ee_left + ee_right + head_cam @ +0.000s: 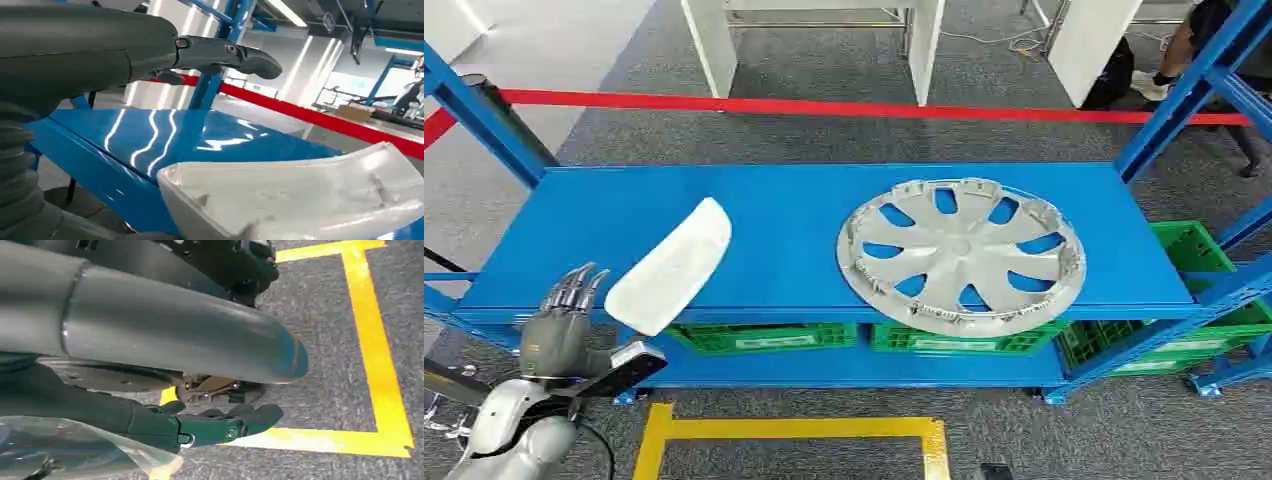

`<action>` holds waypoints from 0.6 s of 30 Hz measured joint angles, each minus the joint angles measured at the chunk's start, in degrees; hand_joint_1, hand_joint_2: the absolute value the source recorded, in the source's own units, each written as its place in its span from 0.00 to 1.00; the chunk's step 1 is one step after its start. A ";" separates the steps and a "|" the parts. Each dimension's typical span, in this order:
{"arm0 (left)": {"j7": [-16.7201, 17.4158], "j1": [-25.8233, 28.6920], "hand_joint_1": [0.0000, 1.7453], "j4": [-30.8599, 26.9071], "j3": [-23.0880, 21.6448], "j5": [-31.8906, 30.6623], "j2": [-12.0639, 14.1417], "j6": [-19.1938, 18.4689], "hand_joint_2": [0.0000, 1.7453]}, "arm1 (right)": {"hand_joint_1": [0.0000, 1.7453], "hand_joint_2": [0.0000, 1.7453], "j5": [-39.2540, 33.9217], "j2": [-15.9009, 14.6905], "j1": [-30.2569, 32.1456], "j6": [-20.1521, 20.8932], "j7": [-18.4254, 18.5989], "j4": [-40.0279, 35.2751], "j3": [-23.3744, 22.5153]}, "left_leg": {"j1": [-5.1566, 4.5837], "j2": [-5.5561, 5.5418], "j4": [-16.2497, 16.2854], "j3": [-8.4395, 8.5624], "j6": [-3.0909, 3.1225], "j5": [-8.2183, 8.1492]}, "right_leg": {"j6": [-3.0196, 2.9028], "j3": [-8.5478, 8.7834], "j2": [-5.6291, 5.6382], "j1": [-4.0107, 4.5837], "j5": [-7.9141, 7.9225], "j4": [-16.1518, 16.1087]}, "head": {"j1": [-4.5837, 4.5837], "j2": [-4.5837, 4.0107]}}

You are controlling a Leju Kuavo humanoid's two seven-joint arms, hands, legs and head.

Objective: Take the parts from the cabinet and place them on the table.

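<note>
A white curved plastic part (669,268) lies on the blue shelf (784,205), its near end overhanging the front edge. To its right lies a silver wheel cover (961,253), flat on the same shelf. My left hand (564,320) is raised at the shelf's front left, fingers straight and apart, a little left of the white part and holding nothing. In the left wrist view the white part (300,195) sits close beside the left hand (100,50), apart from it. My right hand (150,340) hangs over the floor with its fingers (225,425) extended and nothing in them.
Green crates (764,338) stand on the lower level, with more at the right (1214,300). Blue uprights (484,120) frame both ends of the shelf. A red barrier tape (824,106) runs behind. Yellow floor tape (794,430) marks the grey carpet in front.
</note>
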 joint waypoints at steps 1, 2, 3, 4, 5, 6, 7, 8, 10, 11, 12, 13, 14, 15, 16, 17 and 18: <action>0.00 -0.39 0.00 0.61 -0.13 0.04 0.04 -0.02 1.00 | 0.00 0.00 0.00 0.04 -0.21 -0.77 0.33 0.80 0.02 | 0.00 0.00 0.00 0.00 0.00 0.00 | 0.00 0.00 0.00 0.00 0.00 0.00 | 0.00 0.00; 0.00 -0.65 0.00 0.94 -0.26 0.09 0.04 -0.15 1.00 | 0.00 0.00 0.00 0.04 -0.52 -1.64 1.09 1.77 0.02 | 0.00 0.00 0.01 0.00 0.00 0.00 | 0.00 0.00 0.00 0.00 0.00 0.00 | 0.02 0.00; -0.02 -0.90 0.00 1.18 -0.42 0.07 0.04 -0.20 1.00 | 0.00 0.00 0.00 -0.02 -0.93 -2.14 1.62 3.15 0.02 | -0.01 0.00 0.01 0.00 0.00 0.00 | 0.00 -0.01 0.00 -0.01 0.00 0.00 | 0.00 0.00; 0.00 -1.20 0.00 1.51 -0.77 -0.02 0.04 -0.22 1.00 | 0.00 0.00 -0.04 -0.26 -1.33 -2.25 2.32 4.97 0.02 | -0.03 0.00 0.01 -0.01 0.00 -0.01 | 0.00 -0.01 -0.01 -0.02 0.00 -0.01 | 0.02 0.00; 0.00 -1.49 0.00 1.95 -1.16 -0.11 0.04 -0.22 1.00 | 0.00 0.00 -0.04 -0.28 -1.72 -2.21 2.49 6.80 0.02 | -0.04 -0.01 0.02 -0.01 0.01 -0.01 | 0.00 0.00 -0.02 -0.02 0.00 -0.01 | 0.00 0.00; 0.00 -1.74 0.00 2.40 -1.42 -0.37 0.04 -0.22 1.00 | 0.00 0.00 -0.15 -0.44 -2.23 -2.14 2.60 9.03 -0.02 | -0.05 0.00 0.02 -0.02 0.01 -0.01 | 0.00 -0.01 0.00 -0.03 0.00 -0.01 | 0.00 0.00; 0.02 -1.95 0.00 2.73 -1.60 -0.46 0.04 -0.22 1.00 | 0.00 0.00 -0.33 -0.48 -2.59 -2.03 2.67 10.76 -0.07 | -0.05 0.00 0.02 -0.02 0.01 -0.01 | 0.00 0.00 0.01 -0.03 0.00 -0.01 | 0.02 0.00; 0.02 -2.16 0.00 3.10 -1.81 -0.44 0.04 -0.20 1.00 | 0.00 0.00 -0.35 -0.57 -2.84 -1.94 2.67 12.11 -0.09 | -0.05 0.00 0.02 -0.02 0.01 -0.01 | 0.00 -0.01 0.02 -0.04 0.00 -0.01 | 0.00 0.00; 0.04 -2.44 0.00 3.61 -2.23 -0.46 0.07 -0.20 1.00 | 0.00 0.00 -0.37 -0.70 -3.27 -1.86 2.71 14.45 -0.11 | -0.06 0.00 0.02 -0.02 0.01 -0.01 | 0.00 0.00 0.01 -0.04 0.00 -0.01 | 0.02 0.00; 0.04 -2.52 0.00 3.80 -2.34 -0.44 0.07 -0.20 1.00 | 0.00 0.00 -0.37 -0.79 -3.45 -1.86 2.71 15.28 -0.13 | -0.06 0.00 0.02 -0.02 0.01 -0.01 | 0.01 -0.01 0.01 -0.04 0.00 -0.01 | 0.00 0.00; 0.04 -2.58 0.00 4.02 -2.51 -0.44 0.07 -0.20 1.00 | 0.00 0.00 -0.42 -0.79 -3.56 -1.99 2.73 16.01 -0.15 | -0.06 0.00 0.03 -0.02 0.01 -0.01 | 0.01 -0.01 0.01 -0.04 0.00 -0.01 | 0.02 0.00; 0.04 -2.67 0.00 4.26 -2.64 -0.46 0.07 -0.20 1.00 | 0.00 0.00 -0.42 -0.79 -3.72 -2.10 2.84 16.81 -0.15 | -0.06 0.01 0.03 -0.02 0.01 -0.01 | 0.01 -0.01 0.01 -0.05 0.01 -0.01 | 0.00 0.00; 0.04 -2.72 0.00 4.43 -2.75 -0.46 0.07 -0.20 1.00 | 0.00 0.00 -0.46 -0.79 -3.98 -2.21 3.06 17.67 -0.15 | -0.06 0.01 0.03 -0.01 0.01 -0.01 | 0.01 -0.02 0.01 -0.05 0.01 -0.01 | 0.00 0.00; 0.02 -2.86 0.00 4.67 -2.86 -0.46 0.04 -0.17 1.00 | 0.00 0.00 -0.67 -0.79 -4.31 -2.21 3.38 18.90 -0.15 | -0.06 0.01 0.04 -0.01 0.01 -0.01 | 0.02 -0.03 0.01 -0.05 0.01 -0.01 | 0.00 0.00; -0.02 -2.98 0.00 4.89 -2.93 -0.41 0.04 -0.17 1.00 | 0.00 0.00 -0.98 -0.79 -4.57 -2.19 3.63 19.86 -0.18 | -0.06 0.00 0.04 -0.01 0.01 -0.01 | 0.02 -0.02 -0.01 -0.04 0.01 -0.01 | 0.00 0.00; -0.15 -3.07 0.00 5.09 -2.97 -0.22 0.00 -0.17 1.00 | 0.00 0.00 -1.27 -0.74 -4.78 -2.12 3.87 20.66 -0.18 | -0.05 0.00 0.04 -0.01 0.01 -0.01 | 0.02 -0.02 -0.01 -0.04 0.01 -0.01 | 0.02 0.00; -0.28 -3.13 0.00 5.29 -3.02 0.04 -0.02 -0.17 1.00 | 0.00 0.00 -1.44 -0.72 -4.95 -1.94 4.00 21.42 -0.20 | -0.05 0.00 0.04 -0.01 0.01 -0.01 | 0.02 -0.03 0.00 -0.04 0.01 -0.01 | -0.02 0.00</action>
